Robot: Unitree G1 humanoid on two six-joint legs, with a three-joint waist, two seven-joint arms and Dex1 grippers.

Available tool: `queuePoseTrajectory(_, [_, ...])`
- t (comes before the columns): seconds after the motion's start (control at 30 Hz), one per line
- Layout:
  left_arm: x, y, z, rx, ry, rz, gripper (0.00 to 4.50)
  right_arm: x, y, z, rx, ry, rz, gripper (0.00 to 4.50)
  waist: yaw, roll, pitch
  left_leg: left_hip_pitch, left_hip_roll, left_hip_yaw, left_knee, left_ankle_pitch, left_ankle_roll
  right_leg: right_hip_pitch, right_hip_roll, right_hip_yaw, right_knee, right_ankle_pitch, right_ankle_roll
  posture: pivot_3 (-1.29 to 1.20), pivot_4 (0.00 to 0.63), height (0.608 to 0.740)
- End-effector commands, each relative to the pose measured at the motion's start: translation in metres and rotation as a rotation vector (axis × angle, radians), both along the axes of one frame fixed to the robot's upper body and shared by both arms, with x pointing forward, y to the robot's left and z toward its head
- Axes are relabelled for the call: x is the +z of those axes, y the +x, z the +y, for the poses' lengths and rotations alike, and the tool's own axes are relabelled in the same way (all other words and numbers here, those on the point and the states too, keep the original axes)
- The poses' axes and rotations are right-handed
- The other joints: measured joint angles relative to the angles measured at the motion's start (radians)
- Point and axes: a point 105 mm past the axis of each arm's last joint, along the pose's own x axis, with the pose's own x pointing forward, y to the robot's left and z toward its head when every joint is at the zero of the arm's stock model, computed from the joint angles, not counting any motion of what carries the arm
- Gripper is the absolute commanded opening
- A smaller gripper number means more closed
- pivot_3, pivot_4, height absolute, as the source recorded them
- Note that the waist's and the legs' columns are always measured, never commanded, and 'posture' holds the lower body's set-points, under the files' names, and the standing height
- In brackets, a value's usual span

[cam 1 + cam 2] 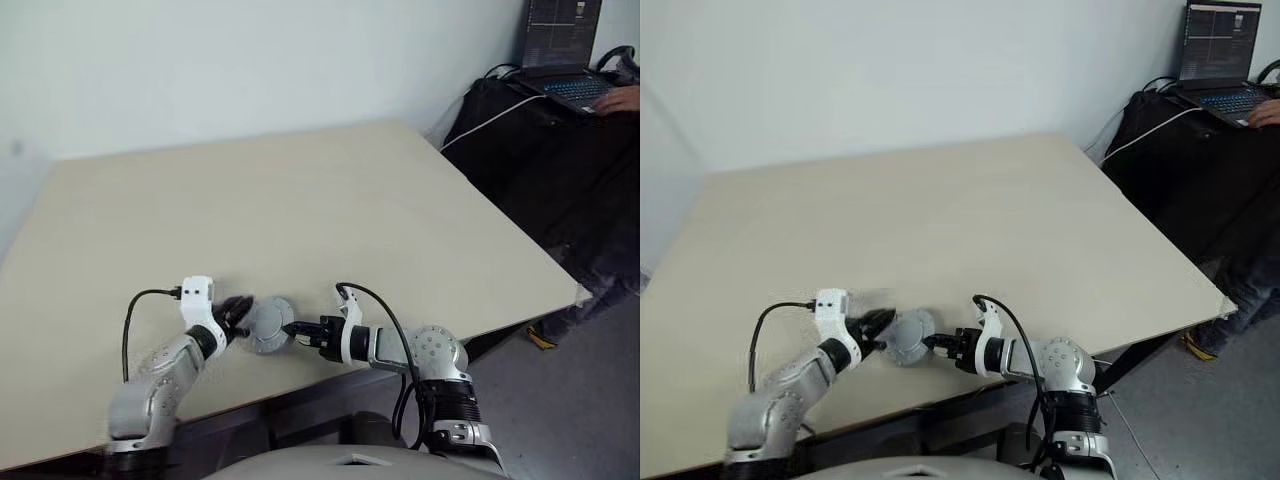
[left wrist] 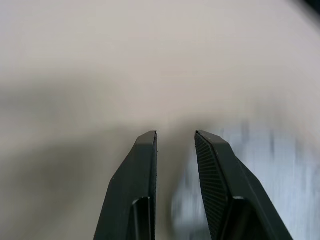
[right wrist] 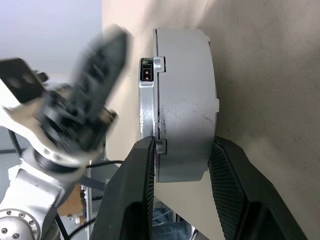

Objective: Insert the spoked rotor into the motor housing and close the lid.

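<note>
Motor housing (image 3: pixel 185 105) with lid (image 3: pixel 146 100) seated, located lower centre of the head view at the table's (image 1: pixel 300 200) near edge. Held roughly flat, lid face up, axis roughly upright. Clamped between the right gripper's (image 3: pixel 180 150) fingers at its rim. Left gripper (image 1: pixel 240 312) just beside the lid face, fingers narrowly parted, empty.

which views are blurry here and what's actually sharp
Left wrist view: the table and a pale shape by the fingers are smeared, the black fingertips crisp. Right wrist view: the motor housing between the right gripper's fingers is sharp, the left gripper motion-blurred. Eye views: mostly sharp, evenly lit.
</note>
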Motion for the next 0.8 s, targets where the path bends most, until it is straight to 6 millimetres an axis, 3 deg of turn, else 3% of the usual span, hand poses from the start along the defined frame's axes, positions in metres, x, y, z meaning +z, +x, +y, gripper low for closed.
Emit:
queuePoseTrajectory(0.03, [0.027, -0.001, 0.021, 0.173, -0.060, -0.175, 1.23, 0.017, 0.005, 0.014, -0.032, 0.092, -0.036, 1.26, -0.001, 0.001, 0.000, 0.000, 0.000, 0.000, 0.000, 0.000, 0.000, 0.000, 0.000, 0.000, 0.000, 0.000, 0.000, 0.00, 0.000, 0.740])
queuePoseTrajectory(0.2, [0.014, -0.029, 0.008, 0.160, -0.279, -0.122, 1.23, 0.022, 0.012, 0.009, -0.082, 0.131, -0.045, 1.24, 0.001, -0.001, 0.001, -0.002, -0.001, 0.001, 0.000, -0.002, 0.003, -0.001, -0.001, 0.001, -0.002, 0.000, 0.000, 0.00, 0.000, 0.740])
queuePoseTrajectory(0.33, [0.013, -0.050, -0.017, 0.085, -0.498, -0.087, 2.41, 0.035, 0.020, 0.003, -0.130, 0.180, -0.082, 1.23, 0.002, -0.003, 0.003, -0.004, -0.002, 0.001, 0.001, -0.003, 0.005, -0.002, -0.002, 0.001, -0.002, -0.001, 0.002, 0.00, 0.000, 0.740])
queuePoseTrajectory(0.53, [0.016, -0.066, -0.031, 0.078, -0.751, -0.101, 4.41, 0.049, 0.029, -0.005, -0.167, 0.203, -0.132, 1.22, -0.006, -0.002, 0.005, -0.007, -0.001, 0.001, 0.002, -0.003, 0.005, -0.006, -0.002, 0.001, -0.001, -0.004, 0.006, 0.00, 0.000, 0.740])
queuePoseTrajectory(0.8, [0.024, -0.072, -0.031, 0.115, -0.940, -0.142, 4.50, 0.061, 0.042, -0.011, -0.211, 0.218, -0.174, 1.22, -0.008, -0.003, 0.005, -0.011, -0.002, 0.002, 0.002, -0.003, 0.005, -0.011, -0.001, 0.003, 0.000, -0.002, 0.003, 0.00, 0.000, 0.740])
